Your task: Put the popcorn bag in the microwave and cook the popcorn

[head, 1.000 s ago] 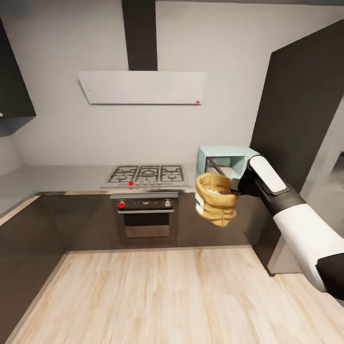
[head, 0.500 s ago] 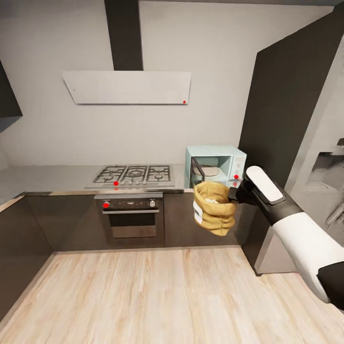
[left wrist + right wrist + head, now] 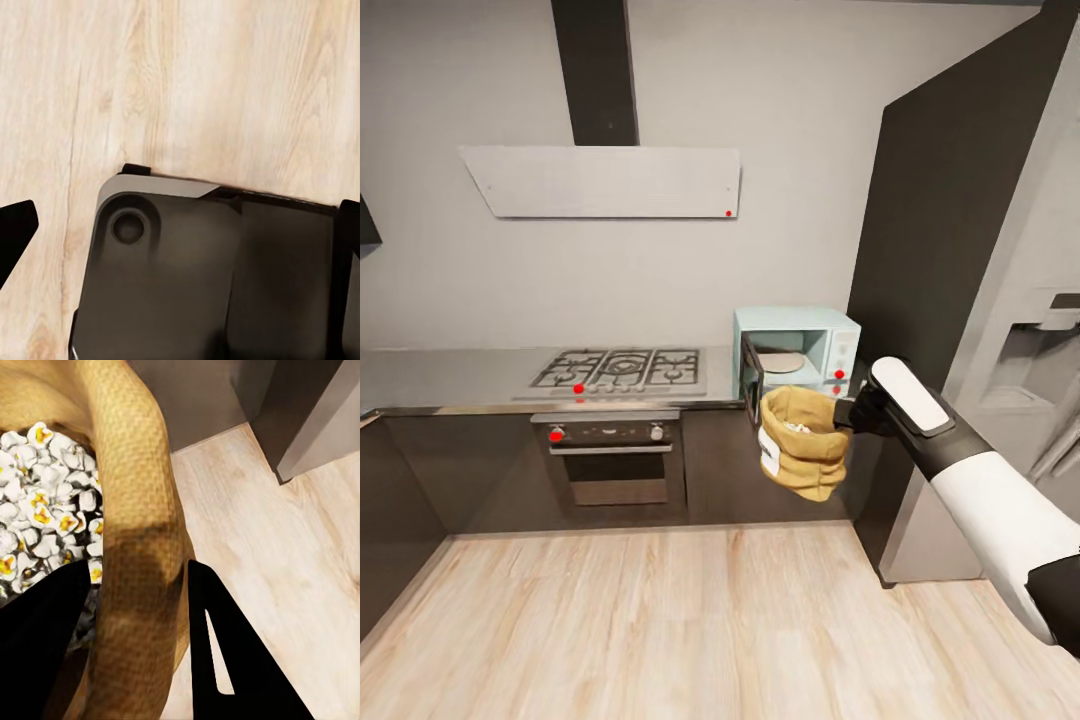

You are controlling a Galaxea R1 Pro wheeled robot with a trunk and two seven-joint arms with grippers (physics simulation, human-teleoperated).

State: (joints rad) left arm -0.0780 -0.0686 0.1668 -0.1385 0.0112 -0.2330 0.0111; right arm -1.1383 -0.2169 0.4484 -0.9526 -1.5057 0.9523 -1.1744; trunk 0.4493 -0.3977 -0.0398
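Note:
My right gripper (image 3: 846,414) is shut on the rolled rim of the tan popcorn bag (image 3: 803,444), which hangs in the air in front of the dark cabinet fronts, just below the microwave (image 3: 800,348). The mint-blue microwave stands on the grey countertop (image 3: 450,376) with its dark door (image 3: 751,370) swung open, and a pale turntable shows inside. In the right wrist view the bag's rim (image 3: 142,510) sits between the black fingers (image 3: 232,652), with white and yellow popcorn (image 3: 37,529) inside the bag. My left gripper (image 3: 180,225) is open over the wood floor.
A steel hob (image 3: 620,368) and oven (image 3: 615,462) lie left of the microwave, under a white hood (image 3: 600,180). A tall dark cabinet (image 3: 950,250) and a grey fridge (image 3: 1040,340) stand at the right. The robot's dark base (image 3: 210,277) shows below the left gripper.
The head camera has turned right, so the whole kitchen has slid left. The microwave's open inside now shows beside the bag. The bag stays held in the right gripper.

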